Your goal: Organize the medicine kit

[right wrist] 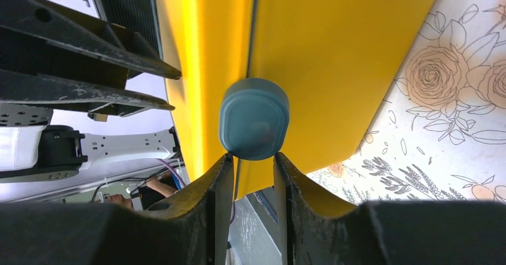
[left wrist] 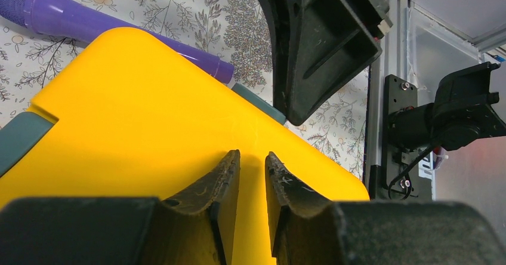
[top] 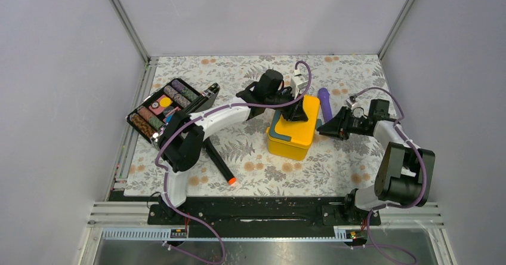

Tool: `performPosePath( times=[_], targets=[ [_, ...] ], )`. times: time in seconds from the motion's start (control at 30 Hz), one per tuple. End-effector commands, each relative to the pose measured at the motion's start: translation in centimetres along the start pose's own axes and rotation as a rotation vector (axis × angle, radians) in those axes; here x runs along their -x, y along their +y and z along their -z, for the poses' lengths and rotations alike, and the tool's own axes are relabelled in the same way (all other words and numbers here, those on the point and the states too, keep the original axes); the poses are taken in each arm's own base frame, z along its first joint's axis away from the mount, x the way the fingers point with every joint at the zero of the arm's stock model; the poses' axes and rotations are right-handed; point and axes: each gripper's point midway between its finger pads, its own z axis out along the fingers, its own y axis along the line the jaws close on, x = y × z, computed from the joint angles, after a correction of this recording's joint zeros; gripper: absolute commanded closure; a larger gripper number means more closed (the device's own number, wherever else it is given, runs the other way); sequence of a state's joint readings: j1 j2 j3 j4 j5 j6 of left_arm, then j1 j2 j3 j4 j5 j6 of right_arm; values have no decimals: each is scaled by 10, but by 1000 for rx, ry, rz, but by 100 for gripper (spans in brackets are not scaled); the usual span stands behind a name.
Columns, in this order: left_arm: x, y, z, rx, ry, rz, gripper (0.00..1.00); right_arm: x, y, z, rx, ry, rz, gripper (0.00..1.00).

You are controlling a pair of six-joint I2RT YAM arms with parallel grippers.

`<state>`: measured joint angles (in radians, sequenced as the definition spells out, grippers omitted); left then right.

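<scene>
The yellow medicine kit stands mid-table with its lid down; its top fills the left wrist view. My left gripper rests steeply tilted on the lid, jaws a narrow gap apart with only yellow lid showing between them. My right gripper comes in from the kit's right side. In the right wrist view its fingertips are at the lower edge of the kit's teal latch, which sits over the seam between lid and body.
A purple cylindrical object lies just right of the kit. A black tray of coloured rolls sits at the back left. A black marker with an orange tip lies in front of the left arm. Walls enclose the floral mat.
</scene>
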<state>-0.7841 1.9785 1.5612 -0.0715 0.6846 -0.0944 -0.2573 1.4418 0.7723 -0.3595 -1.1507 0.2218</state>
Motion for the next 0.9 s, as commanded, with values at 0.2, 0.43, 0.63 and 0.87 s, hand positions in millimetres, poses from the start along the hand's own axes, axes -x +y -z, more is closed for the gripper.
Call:
performPosePath(
  times=[0.2, 0.43, 0.63, 0.87],
  targets=[
    [-62, 8, -4, 45, 165, 96, 76, 16, -20, -6, -69, -8, -2, 64],
    [-64, 9, -5, 44, 170, 98, 76, 21, -32, -9, -102, -4, -8, 65],
    [-62, 9, -5, 41, 168, 77, 74, 25, -36, -9, -123, -8, 4, 64],
    [-7, 12, 1, 63, 124, -126, 52, 26, -35, 1, -193, -18, 107, 64]
  ],
)
